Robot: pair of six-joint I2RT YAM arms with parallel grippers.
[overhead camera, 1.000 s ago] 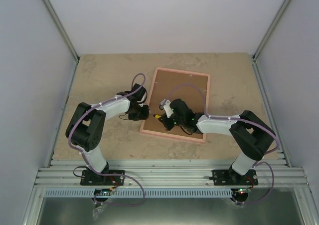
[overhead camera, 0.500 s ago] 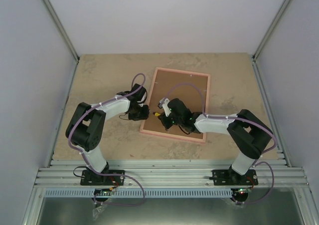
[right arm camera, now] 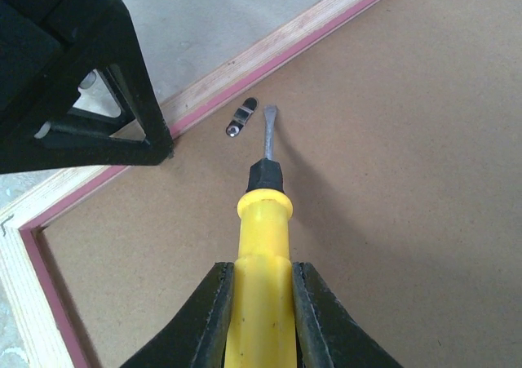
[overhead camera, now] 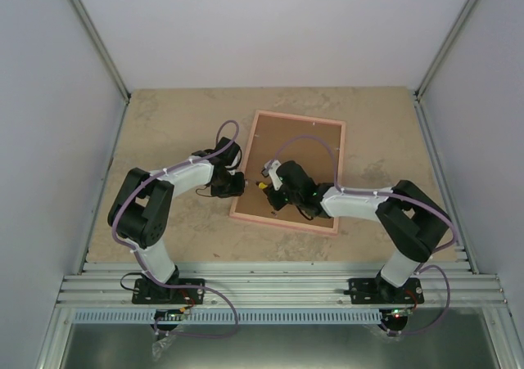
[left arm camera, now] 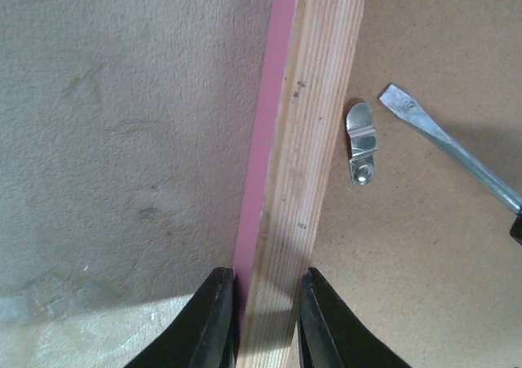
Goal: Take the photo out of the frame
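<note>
The frame (overhead camera: 299,116) lies face down on the table, its brown backing board (overhead camera: 304,145) facing up. The photo is hidden beneath that board. My left gripper (left arm camera: 265,303) is shut on the frame's left rail (left arm camera: 314,139), one finger outside on the pink edge and one inside on the board. My right gripper (right arm camera: 259,290) is shut on the handle of a yellow screwdriver (right arm camera: 263,237). Its flat blade (right arm camera: 267,127) points at a small metal clip (right arm camera: 241,117) just inside that rail. In the left wrist view the blade (left arm camera: 440,139) lies just right of the clip (left arm camera: 361,144).
The tan table (overhead camera: 172,132) is enclosed by grey walls at the left, right and back. Aluminium rails (overhead camera: 278,287) run along the near edge. The left gripper's black body (right arm camera: 73,82) sits close to the left of the screwdriver tip.
The right arm has moved the screwdriver slightly away from the frame's left rail. The left gripper has kept its grip and place.
</note>
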